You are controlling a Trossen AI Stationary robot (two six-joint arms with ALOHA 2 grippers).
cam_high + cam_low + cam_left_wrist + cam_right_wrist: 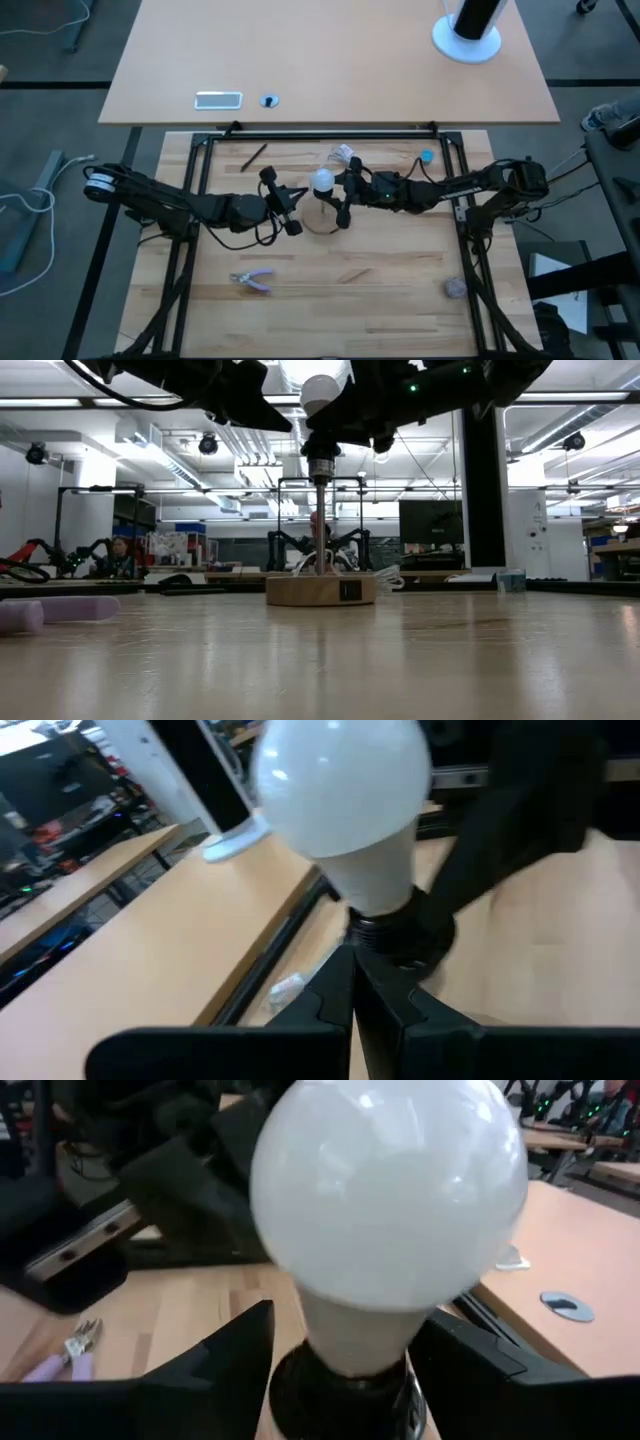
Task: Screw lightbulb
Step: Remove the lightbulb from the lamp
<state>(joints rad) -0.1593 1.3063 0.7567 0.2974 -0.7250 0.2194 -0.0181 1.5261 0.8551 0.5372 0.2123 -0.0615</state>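
High view: both arms meet mid-tabletop, toward the far edge. I see the lightbulb (322, 181) sitting over the round wooden disc (322, 217). Left gripper (290, 208) comes in from the left side, just beside the disc; right gripper (345, 200) comes in from the right, fingers either side of the bulb area. Can't tell finger gap from up here. Purple-handled pliers (253, 280) lie near the front edge, left of centre. Greyish-purple ball (456, 287) is near the front right corner. Crumpled clear wrapper (343, 154) is near the far edge, behind the bulb.

Low view: bulb (325, 390) is up top, globe upward, base down in a dark socket on a thin stem (320, 520) rising from the disc (321, 590). Gripper bodies crowd around it; can't split left from right here.

Left wrist view: bulb (345, 795) fills the upper frame, its neck in the black socket (400, 930). My left fingers (330, 1000) look closed together just short of the socket, not touching it, nothing between them as far as I can see.

Right wrist view: bulb (390, 1200) dead centre, big. Right fingers (220, 1355) sit apart, one each side of the socket (345, 1390), w/ a gap showing on both sides — open, not gripping. Pliers (70, 1355) visible beyond on the tabletop.
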